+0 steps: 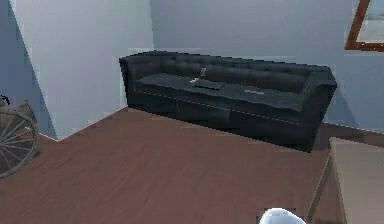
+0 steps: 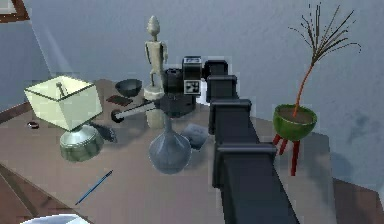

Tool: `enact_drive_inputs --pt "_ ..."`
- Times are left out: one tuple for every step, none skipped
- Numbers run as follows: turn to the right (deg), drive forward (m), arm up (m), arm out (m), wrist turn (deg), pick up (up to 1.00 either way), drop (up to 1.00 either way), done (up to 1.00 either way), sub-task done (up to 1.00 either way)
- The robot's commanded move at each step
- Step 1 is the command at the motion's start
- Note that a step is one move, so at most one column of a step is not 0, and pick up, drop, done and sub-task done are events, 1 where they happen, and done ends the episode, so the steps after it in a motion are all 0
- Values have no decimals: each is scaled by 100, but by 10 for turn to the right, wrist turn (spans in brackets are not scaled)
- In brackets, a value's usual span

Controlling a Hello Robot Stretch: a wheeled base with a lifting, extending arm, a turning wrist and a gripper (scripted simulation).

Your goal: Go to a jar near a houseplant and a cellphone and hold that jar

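**Arm out over a crowded table, grey vessel beside it**

A brownish tabletop [image 2: 40, 160] spreads across the arm side view under a blue-grey wall. The dark arm [image 2: 245, 160] rises from six o'clock toward the middle and ends at two white marker squares [image 2: 190, 85]. The gripper [image 2: 140, 110] lies at nine o'clock of those squares, its far end toward a dark bowl [image 2: 128, 88] at about ten o'clock of the picture. A tall pale wooden figure [image 2: 153, 50] stands upright right behind the gripper. So I cannot tell how the fingers are set or whether they hold anything.

A grey vessel [image 2: 170, 150] with a round belly and narrow neck, the likeliest jar, stands on the table near the centre. It is at six o'clock of the gripper and just to the nine o'clock side of the arm. Whether the two touch cannot be told. A smaller dark object [image 2: 196, 135] sits between the vessel and the arm.

A lamp [image 2: 62, 102] with a cream shade stands at nine o'clock, and a blue pen [image 2: 95, 187] lies at seven o'clock. The houseplant [image 2: 297, 115] has thin reddish twigs in a green pot on red legs. It stands at three o'clock, across the arm from the vessel.

In the forward view a dark sofa [image 1: 225, 92] sits at the centre against pale blue walls on a reddish wood floor [image 1: 150, 170]. A spoked wheel [image 1: 12, 135] shows at nine o'clock, a table corner [image 1: 360, 180] at four o'clock and a wooden frame [image 1: 368, 25] at two o'clock.
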Motion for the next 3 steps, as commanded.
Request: enact_drive_inputs --pt "0 0 0 0 270 0 0 0 0" --pt "0 0 -28 0 0 0 0 0 0" --pt "0 0 0 0 0 100 0 0 0"
